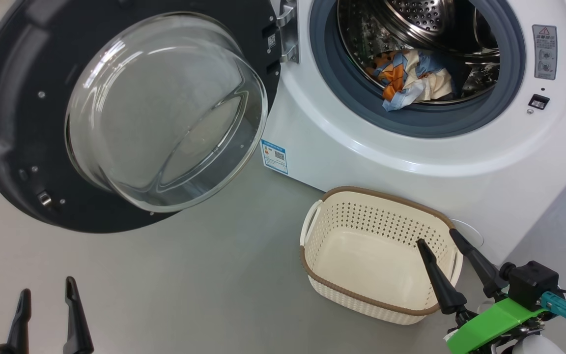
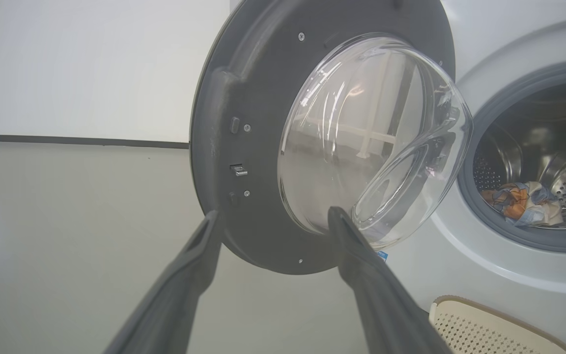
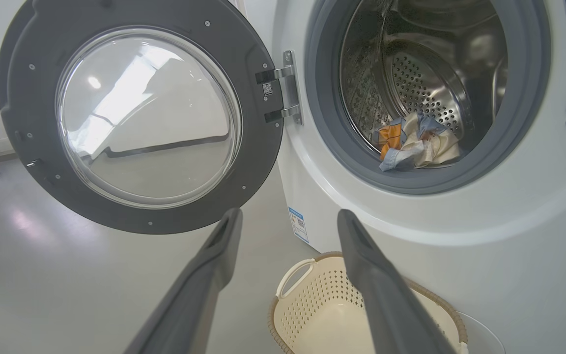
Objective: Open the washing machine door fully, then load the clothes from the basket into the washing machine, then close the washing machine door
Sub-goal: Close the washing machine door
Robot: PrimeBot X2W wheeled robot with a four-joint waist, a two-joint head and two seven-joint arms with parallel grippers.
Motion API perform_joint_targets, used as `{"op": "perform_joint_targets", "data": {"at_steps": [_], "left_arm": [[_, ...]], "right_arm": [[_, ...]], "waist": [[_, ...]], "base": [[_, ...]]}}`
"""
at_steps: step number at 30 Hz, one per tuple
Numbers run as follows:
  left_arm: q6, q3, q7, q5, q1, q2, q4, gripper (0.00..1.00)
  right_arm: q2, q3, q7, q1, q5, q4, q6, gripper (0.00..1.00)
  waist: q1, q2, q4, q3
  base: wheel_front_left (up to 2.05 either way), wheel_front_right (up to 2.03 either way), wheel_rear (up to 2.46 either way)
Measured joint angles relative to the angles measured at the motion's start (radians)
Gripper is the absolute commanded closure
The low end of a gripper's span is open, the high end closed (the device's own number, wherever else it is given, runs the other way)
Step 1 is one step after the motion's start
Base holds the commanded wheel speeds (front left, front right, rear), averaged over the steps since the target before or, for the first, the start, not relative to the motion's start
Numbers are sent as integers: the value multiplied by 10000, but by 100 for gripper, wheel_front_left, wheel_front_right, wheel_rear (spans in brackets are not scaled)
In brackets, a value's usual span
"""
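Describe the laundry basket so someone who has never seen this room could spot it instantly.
Find the big white washing machine with its round black door swung open. On the grey floor in front of it stands a small cream plastic basket. Its perforated sides, brown woven-look rim and empty inside set it apart.

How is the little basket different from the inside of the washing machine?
The basket is cream plastic; the drum of the washing machine is shiny steel. The basket is empty; the drum holds the clothes. The basket opens upward; the drum opens to the front. Both have lots of little holes.
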Motion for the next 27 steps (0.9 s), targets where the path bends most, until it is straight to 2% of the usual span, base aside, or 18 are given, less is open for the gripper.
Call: {"op": "perform_joint_targets", "data": {"at_steps": [6, 7, 8, 9, 14, 19, 23, 27], "left_arm": [[40, 2, -2, -13, 2, 0, -73, 0], [40, 6, 0, -44, 2, 0, -113, 23], [38, 15, -2, -71, 1, 0, -171, 66], [38, 31, 0, -107, -1, 0, -242, 100], [-63, 328, -2, -226, -128, -8, -617, 100], [-236, 809, -2, -658, -994, 171, -1191, 100], [-272, 1124, -4, -1540, -1879, 897, -1290, 100], [-272, 1175, 25, -3149, -2853, 1987, -1177, 100]], "right_arm": [[0, 6, 0, 0, 0, 0, 0, 0], [-2, 4, 0, 0, 0, 0, 0, 0], [-2, 4, 0, 0, 0, -2, 0, 0], [-2, 4, 0, 0, 0, -2, 0, 0], [-2, 4, 0, 0, 0, -2, 0, 0], [-2, 38, 0, -23, 0, 29, 0, 0], [-10, 50, 0, -252, 0, 50, 0, 0], [-42, 40, 0, -391, 0, 46, 0, 0]], "waist": [[0, 0, 50, 52], [0, 1, 62, 60], [0, 0, 71, 73], [0, 0, 79, 90], [-1, 0, 120, 202], [0, 0, 182, 421], [1, 0, 223, 611], [1, 0, 251, 829]], "base": [[0, 0, 0], [0, 0, 0], [0, 0, 0], [0, 0, 0], [0, 0, 0], [0, 0, 0], [0, 0, 0], [0, 0, 0]]}}
